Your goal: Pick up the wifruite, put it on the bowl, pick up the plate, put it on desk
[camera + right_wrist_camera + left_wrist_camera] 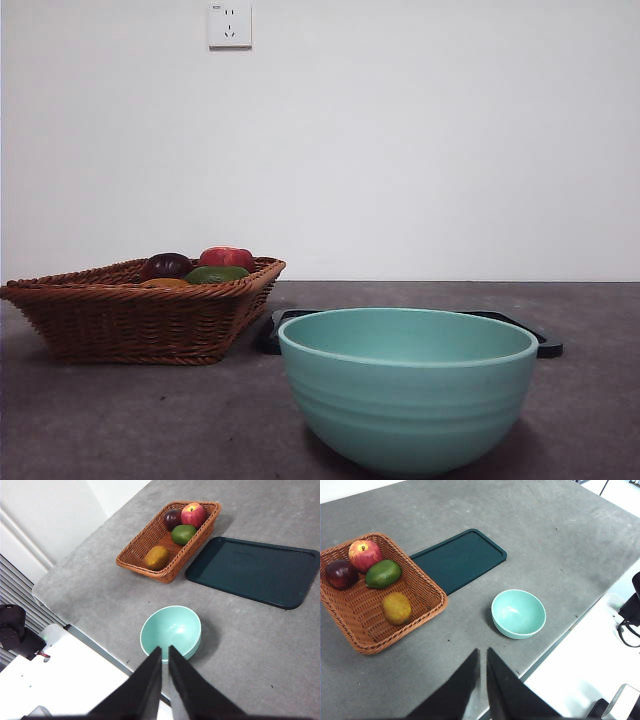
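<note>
1. Background in the front view is a plain white wall with a socket plate (229, 25) high up; below it runs the desk (120, 420), a matte dark grey, faintly mottled top
2. Bowl (407, 385): mint-teal, ridged outside, upright on the desk near the front edge, nothing inside it as seen from both wrist views
3. Tray (255, 570): flat, dark, rectangular with rounded corners, lying on the desk behind the bowl and just beside the basket; its surface is bare
4. Wicker basket (422, 587): brown, rectangular, resting on the desk apart from the bowl, with four fruits in it
5. Wifruite (396, 608): dull orange-brown, lying alone in the basket half nearer the bowl, apart from the other three fruits
6. Other fruits, grouped at the far end of the basket: a green fruit (383, 573), a red apple (364, 555) and a dark purple fruit (340, 574), close against one another
7. Left gripper (482, 652): raised above the desk's front edge, jaws nearly closed with a thin gap, holding nothing
8. Right gripper (164, 650): raised over the bowl's near rim, jaws likewise almost together, holding nothing
9. Neither arm appears in the front view
</note>
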Robot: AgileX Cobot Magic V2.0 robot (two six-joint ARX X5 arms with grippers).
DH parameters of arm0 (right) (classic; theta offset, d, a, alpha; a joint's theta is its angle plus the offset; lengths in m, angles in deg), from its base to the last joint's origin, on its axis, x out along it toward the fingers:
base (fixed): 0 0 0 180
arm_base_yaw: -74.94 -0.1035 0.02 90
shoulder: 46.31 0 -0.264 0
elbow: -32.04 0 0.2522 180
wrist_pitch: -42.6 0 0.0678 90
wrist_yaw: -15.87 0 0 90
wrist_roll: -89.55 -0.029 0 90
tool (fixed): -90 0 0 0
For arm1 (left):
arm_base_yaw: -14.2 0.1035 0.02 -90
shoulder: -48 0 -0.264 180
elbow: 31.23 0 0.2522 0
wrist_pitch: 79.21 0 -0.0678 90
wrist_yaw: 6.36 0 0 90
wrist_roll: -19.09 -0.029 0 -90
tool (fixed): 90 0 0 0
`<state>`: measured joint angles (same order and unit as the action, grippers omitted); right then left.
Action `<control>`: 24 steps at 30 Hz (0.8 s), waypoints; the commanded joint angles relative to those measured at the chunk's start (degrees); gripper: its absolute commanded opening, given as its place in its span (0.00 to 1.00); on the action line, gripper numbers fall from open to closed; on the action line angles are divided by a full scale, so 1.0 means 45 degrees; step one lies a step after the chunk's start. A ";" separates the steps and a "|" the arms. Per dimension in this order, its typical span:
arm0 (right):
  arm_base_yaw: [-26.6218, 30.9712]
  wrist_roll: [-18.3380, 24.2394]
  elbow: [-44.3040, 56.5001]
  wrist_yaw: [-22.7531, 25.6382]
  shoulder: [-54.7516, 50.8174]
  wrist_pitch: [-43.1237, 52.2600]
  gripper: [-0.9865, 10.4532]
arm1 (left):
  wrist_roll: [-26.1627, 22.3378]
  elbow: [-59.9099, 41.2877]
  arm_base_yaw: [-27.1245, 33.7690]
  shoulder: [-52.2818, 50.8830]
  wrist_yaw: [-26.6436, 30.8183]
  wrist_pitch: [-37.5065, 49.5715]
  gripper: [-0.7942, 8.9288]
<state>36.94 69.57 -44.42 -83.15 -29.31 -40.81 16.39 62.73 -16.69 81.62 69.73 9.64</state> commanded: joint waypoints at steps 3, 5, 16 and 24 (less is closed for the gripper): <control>-0.0112 -0.0044 -0.0233 0.0015 0.0010 0.0131 0.10 | -0.0155 0.0238 -0.0078 0.0068 -0.0068 0.0141 0.10; -0.0112 -0.0044 -0.0233 0.0010 0.0010 0.0131 0.10 | -0.0155 0.0238 -0.0083 0.0068 -0.0073 0.0141 0.10; -0.0112 -0.0044 -0.0233 0.0010 0.0010 0.0131 0.10 | -0.0408 -0.0141 0.2788 0.0044 0.0282 0.0923 0.10; -0.0112 -0.0044 -0.0233 0.0015 0.0010 0.0131 0.10 | 0.0325 -0.5644 0.6212 -0.1535 0.0884 0.6601 0.10</control>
<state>36.94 69.57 -44.42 -83.15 -29.31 -40.81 17.09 41.44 10.82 75.24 73.49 34.43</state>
